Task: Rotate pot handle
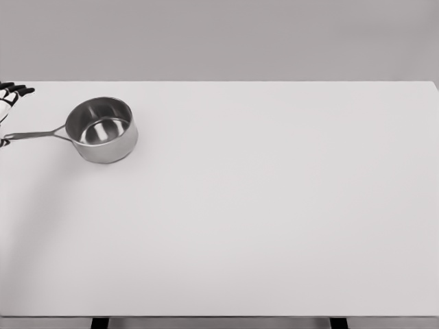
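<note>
At the far left edge you see only the dark fingertips of the left hand point(9, 96), spread and holding nothing. Just to its right, the thin metal handle point(34, 134) points straight at it, running roughly level toward the shiny, empty steel saucepan point(103, 129), upright on the white table's point(274, 219) back-left part. Your right hand is out of view.
</note>
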You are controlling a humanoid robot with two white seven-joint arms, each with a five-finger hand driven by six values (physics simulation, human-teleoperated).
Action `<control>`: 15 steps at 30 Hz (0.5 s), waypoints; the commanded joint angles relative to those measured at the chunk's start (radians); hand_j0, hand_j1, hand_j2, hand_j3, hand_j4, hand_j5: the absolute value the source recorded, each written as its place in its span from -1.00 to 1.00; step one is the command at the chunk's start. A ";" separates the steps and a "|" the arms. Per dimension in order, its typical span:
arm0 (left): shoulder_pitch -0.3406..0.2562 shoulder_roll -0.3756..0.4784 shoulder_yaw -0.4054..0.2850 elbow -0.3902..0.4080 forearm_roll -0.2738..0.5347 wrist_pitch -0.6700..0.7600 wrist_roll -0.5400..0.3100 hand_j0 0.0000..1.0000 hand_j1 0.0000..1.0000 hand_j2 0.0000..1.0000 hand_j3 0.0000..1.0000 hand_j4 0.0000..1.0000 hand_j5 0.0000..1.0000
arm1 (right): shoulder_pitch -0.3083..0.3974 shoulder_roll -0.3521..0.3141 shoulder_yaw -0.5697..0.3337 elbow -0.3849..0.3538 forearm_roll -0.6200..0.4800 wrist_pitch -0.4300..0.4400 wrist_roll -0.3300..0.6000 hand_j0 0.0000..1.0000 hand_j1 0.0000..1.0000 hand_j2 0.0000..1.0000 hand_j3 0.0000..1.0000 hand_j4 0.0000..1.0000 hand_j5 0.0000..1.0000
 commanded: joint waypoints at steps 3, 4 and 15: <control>-0.014 -0.029 -0.003 0.032 -0.001 0.000 -0.003 1.00 1.00 1.00 1.00 1.00 1.00 | 0.000 0.000 0.000 0.000 0.000 0.000 0.000 1.00 1.00 1.00 1.00 1.00 1.00; -0.014 -0.029 -0.003 0.035 -0.001 -0.001 -0.003 1.00 1.00 1.00 1.00 1.00 1.00 | 0.000 0.000 0.000 0.000 0.000 0.000 0.000 1.00 1.00 1.00 1.00 1.00 1.00; -0.006 -0.053 -0.004 0.023 0.013 -0.009 0.006 1.00 1.00 1.00 1.00 1.00 1.00 | 0.000 0.000 0.000 0.000 0.000 0.000 0.000 1.00 1.00 1.00 1.00 1.00 1.00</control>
